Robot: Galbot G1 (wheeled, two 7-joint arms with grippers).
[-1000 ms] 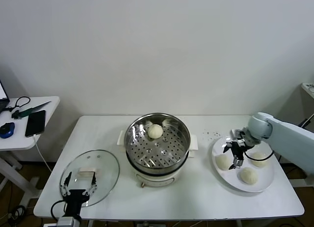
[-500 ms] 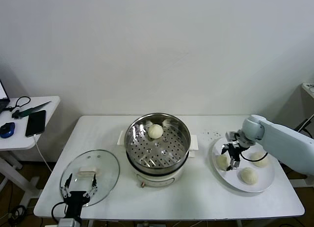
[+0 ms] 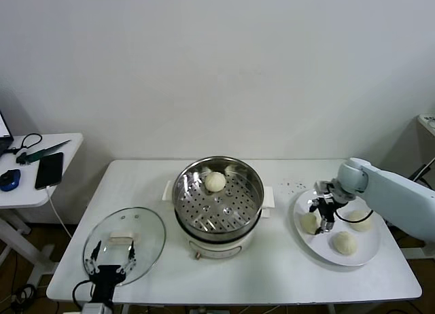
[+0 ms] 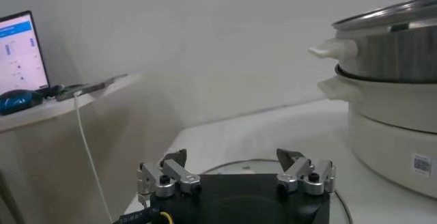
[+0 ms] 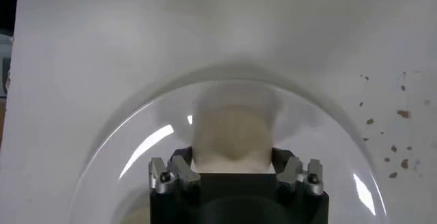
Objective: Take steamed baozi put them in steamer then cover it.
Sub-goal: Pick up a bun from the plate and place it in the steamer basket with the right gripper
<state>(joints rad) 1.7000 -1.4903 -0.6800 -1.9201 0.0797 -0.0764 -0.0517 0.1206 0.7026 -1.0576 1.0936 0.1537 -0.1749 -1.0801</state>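
A: Where are the small round cream-white dough buns?

B: One bun (image 3: 215,181) sits on the perforated floor of the wide shiny stainless-steel steamer pot (image 3: 253,202), toward its back. Three are on the flat white round plate (image 3: 370,254) to the robot's right. The right gripper (image 3: 324,215) is down over the plate bun nearest the pot (image 5: 229,135), its jaws starting to close on the bun's two sides.

A: How will that bun handle?

B: I judge it light and soft, with a smooth skin that dents easily. Taking it across the middle, as here, looks right; a hard squeeze could crush it, a weak one could let it slip.

A: And the other arm?

B: The left gripper (image 4: 235,179) waits with jaws wide apart at the near left table corner, over the edge of the round clear glass lid with a white handle (image 3: 125,236).

A: Any writing to read?

B: The pot's white base carries a small label (image 4: 423,164), but its print is too small to read. A screen (image 4: 19,42) on the side table shows blue marks, also unreadable
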